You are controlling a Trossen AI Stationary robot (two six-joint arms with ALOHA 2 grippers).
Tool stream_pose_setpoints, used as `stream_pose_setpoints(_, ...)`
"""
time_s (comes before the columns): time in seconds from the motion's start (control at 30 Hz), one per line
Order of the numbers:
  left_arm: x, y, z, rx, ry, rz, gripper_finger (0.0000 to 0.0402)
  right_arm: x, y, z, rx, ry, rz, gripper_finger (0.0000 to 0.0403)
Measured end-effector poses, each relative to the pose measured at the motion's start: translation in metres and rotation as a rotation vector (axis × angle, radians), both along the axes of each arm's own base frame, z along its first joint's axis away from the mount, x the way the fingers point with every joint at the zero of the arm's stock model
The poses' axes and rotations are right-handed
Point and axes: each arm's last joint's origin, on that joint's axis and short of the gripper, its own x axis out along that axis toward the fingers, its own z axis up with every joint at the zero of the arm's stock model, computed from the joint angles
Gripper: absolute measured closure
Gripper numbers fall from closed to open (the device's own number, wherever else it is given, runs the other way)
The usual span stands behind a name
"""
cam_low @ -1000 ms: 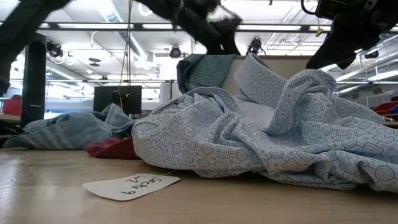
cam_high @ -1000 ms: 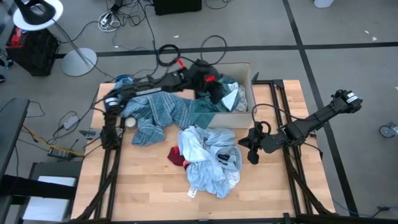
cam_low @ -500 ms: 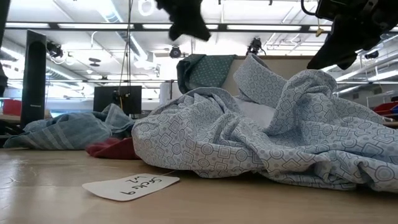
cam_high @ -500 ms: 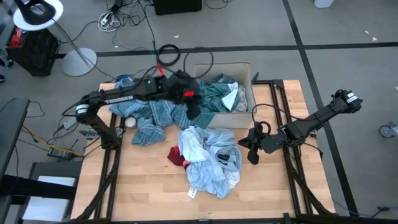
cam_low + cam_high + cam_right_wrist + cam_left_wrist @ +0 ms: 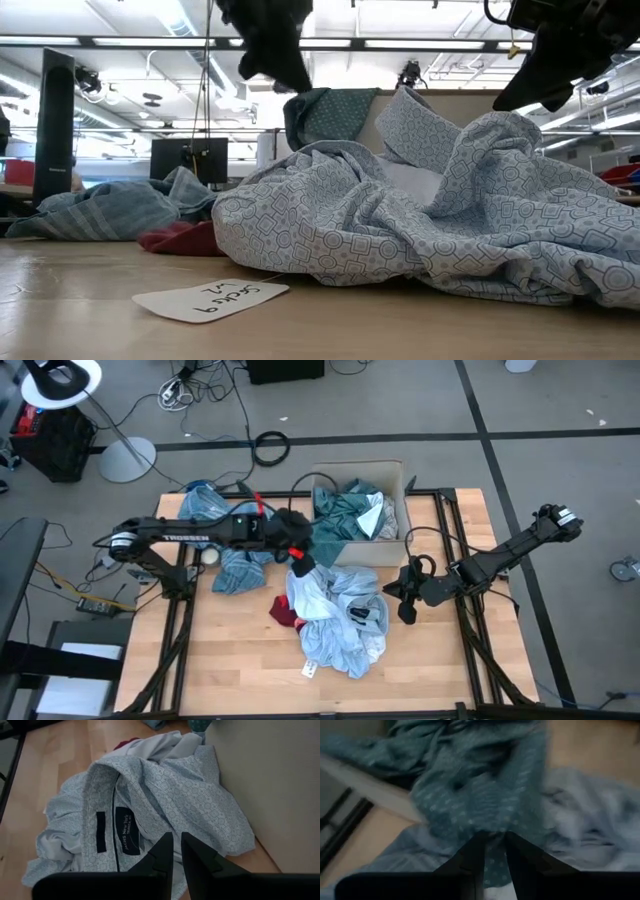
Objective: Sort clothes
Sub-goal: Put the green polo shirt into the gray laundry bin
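Picking the next garment
Left tool (image 5: 301,556), fingers nearly together and empty, must descend onto teal dotted shirt (image 5: 335,615); right tool (image 5: 405,600) together, waiting

Pale blue patterned shirt (image 5: 335,615) lies crumpled at the centre of the surface, collar label showing. Dark red piece (image 5: 283,611) lies partly tucked under its edge. Blue striped cloth (image 5: 238,556) lies bunched nearby. Teal dotted shirt (image 5: 342,520) spills over the box wall onto the surface.
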Motion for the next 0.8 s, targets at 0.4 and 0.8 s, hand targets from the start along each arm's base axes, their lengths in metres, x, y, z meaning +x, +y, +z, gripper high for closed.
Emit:
stream_pose_setpoints(0.4, -0.002, 0.001, -0.009, -0.013, 0.019, 0.039, 0.0393, 0.000, 0.000, 0.000, 0.002, -0.003, 0.000, 0.0364)
stream_pose_setpoints(0.8, 0.003, 0.002, 0.048, 0.082, -0.109, -0.017, 0.0400, 0.000, 0.000, 0.000, 0.000, -0.003, 0.001, 0.0364)
